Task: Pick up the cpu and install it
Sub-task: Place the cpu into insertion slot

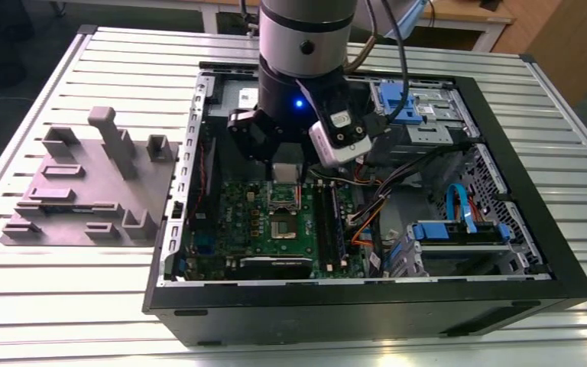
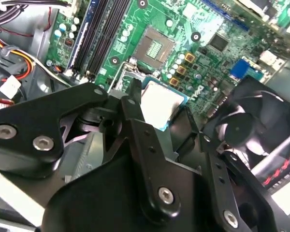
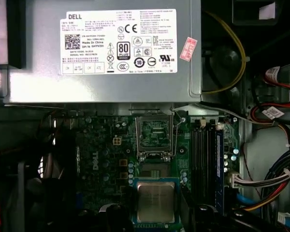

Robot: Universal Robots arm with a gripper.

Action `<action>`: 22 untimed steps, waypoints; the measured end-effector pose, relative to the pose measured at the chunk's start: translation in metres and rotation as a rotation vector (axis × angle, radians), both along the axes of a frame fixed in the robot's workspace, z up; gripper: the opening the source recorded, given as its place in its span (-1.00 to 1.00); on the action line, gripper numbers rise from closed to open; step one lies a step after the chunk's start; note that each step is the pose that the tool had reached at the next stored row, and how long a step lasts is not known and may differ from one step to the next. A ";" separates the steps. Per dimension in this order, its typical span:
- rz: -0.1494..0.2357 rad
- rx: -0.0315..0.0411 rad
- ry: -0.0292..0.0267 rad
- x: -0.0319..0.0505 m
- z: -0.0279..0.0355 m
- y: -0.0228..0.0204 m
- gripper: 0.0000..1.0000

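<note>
My arm reads as a fat silver-grey cylinder over a black wrist section, with a round dark cap on its side and a small blue light glowing beneath. A white camera box with a small square label is mounted at the wrist, and dark cables run down beside it. In the second wrist view, my gripper is all matte-black linkage bars, pinned with silver hex-socket screws.
</note>
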State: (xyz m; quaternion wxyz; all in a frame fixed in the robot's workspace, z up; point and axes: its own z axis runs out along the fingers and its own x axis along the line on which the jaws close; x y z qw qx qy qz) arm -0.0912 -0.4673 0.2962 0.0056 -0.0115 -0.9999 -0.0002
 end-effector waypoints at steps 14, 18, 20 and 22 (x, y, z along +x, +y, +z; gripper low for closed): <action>-0.003 -0.0020 0.0000 0.0005 -0.0012 0.0000 -0.05; -0.003 -0.0067 -0.0001 0.0005 -0.0014 0.0001 -0.05; -0.003 -0.0234 -0.0001 0.0005 -0.0025 0.0001 -0.05; -0.003 -0.0408 -0.0001 0.0005 -0.0039 0.0002 -0.05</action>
